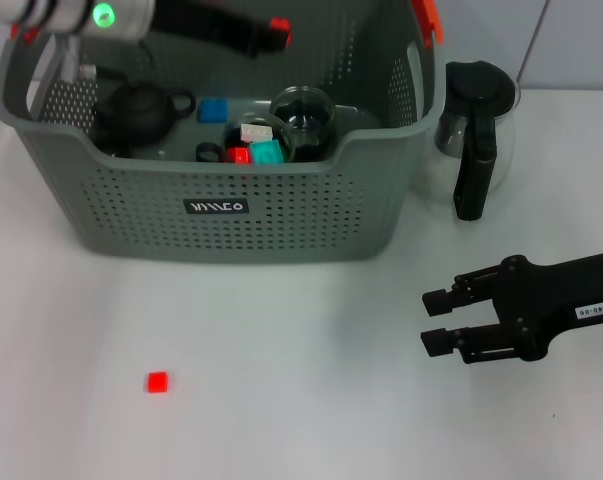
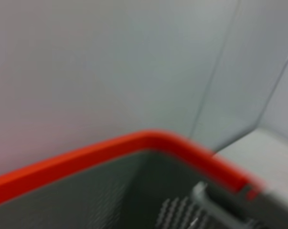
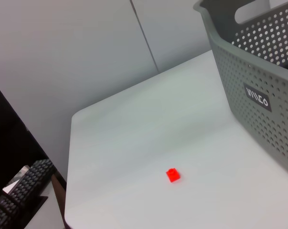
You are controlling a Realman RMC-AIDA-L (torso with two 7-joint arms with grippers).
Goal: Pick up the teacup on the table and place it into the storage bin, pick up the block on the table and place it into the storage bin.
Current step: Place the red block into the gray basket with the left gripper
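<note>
Legibly, storage bin [image 1: 281,215] label [image 1: 216,207] reads "YIMCO".

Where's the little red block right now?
In the head view the red block lies on the white table, on the robot's left, in front of the storage bin.

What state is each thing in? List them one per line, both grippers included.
storage bin: upright on the table, holding several items
black teapot: inside the bin, upright
glass teacup: inside the bin
red block: on the table, outside the bin
glass pitcher: upright beside the bin
left gripper: over the bin
right gripper: open, empty, above the table
</note>
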